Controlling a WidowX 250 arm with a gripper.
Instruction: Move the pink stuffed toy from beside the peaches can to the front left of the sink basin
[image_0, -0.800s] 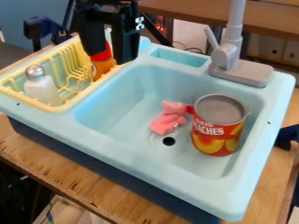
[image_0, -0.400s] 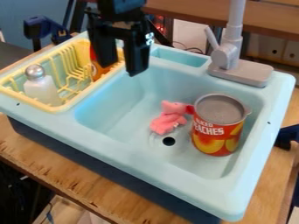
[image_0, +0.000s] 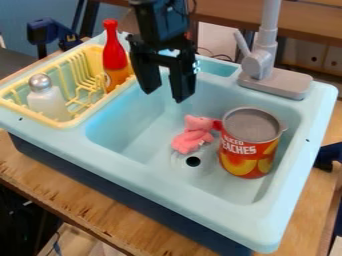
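Pincer: fingers wide apart, nothing between them, hanging over the sink's upper left part
Red bottle: standing in the yellow rack, pretty near the pincer
White shaker: same rack, silver top
Pink toy: down in the sink, right by the big peach can

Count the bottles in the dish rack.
2: a white bottle with a silver cap, near left; a red-and-orange bottle, far right, beside the gripper.
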